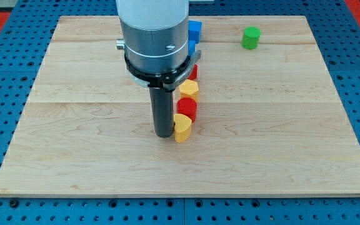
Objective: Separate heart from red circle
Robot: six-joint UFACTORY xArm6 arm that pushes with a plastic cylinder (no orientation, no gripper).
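Because my tip (164, 134) sits right against the left side of the yellow heart-shaped block (182, 128), which itself touches the red round block (187, 108) just above it, a shove angled upward would likely drive both along together — no separation gained. A glancing contact might also spin the heart off the rod, or nudge the red circle into the yellow block (189, 87) beyond it, disturbing the whole column up toward the blue block (195, 29). There are no jaws to speak of; the rod only pushes. The pale wooden board (280, 156) offers open room to the right and toward the bottom — the green block (250, 38) stands well apart.
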